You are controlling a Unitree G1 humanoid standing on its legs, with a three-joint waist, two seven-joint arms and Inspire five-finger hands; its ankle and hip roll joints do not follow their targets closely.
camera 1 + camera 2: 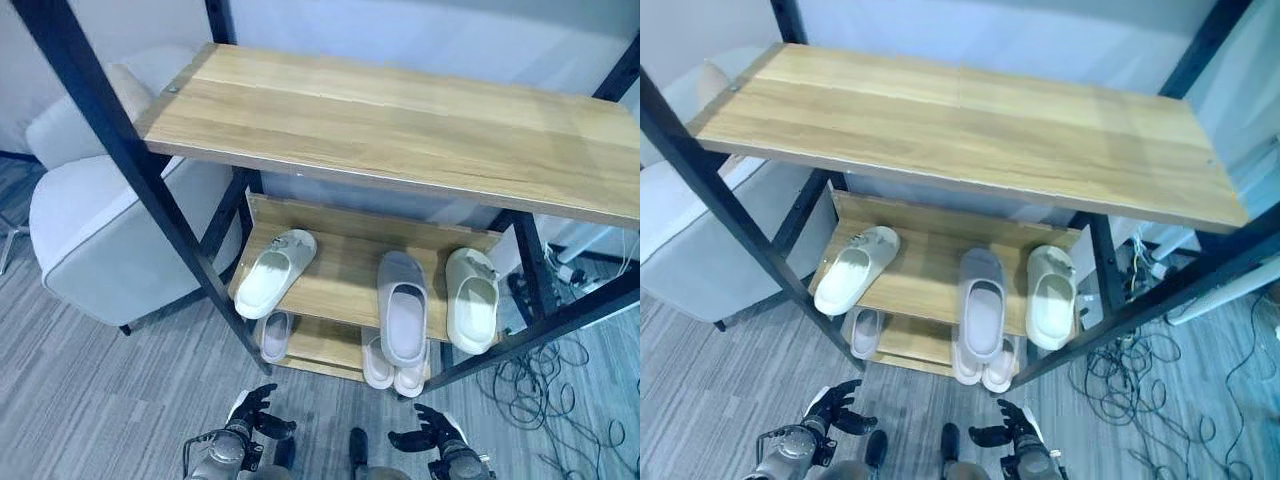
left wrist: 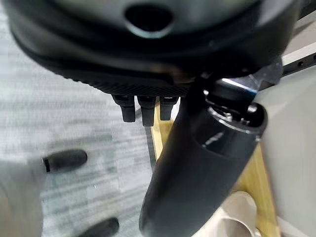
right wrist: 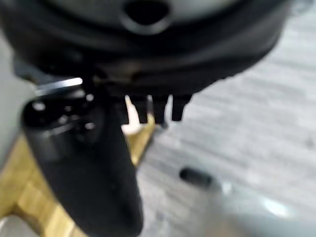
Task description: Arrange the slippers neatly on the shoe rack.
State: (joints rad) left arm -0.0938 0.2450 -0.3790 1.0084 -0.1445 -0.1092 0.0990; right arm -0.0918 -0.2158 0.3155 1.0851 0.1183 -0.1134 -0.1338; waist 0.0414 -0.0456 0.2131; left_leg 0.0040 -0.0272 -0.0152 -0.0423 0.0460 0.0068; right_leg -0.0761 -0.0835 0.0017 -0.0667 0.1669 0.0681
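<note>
left eye view: slippers sit on the shoe rack (image 1: pixel 350 280); the cream slipper (image 1: pixel 275 272) lies askew, needing straightening. my left hand (image 1: pixel 250 412) and right hand (image 1: pixel 432 432) hang relaxed, grasping nothing.

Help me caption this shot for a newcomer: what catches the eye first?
The wooden shoe rack with its black frame, its bare top shelf spanning the view. On the middle shelf lie three slippers: a cream one angled at the left, a grey one and another cream one side by side at the right. A pale armchair stands left of the rack.

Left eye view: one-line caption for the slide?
Both hands, left hand and right hand, open and empty before the shoe rack; three slippers on its middle shelf.
</note>
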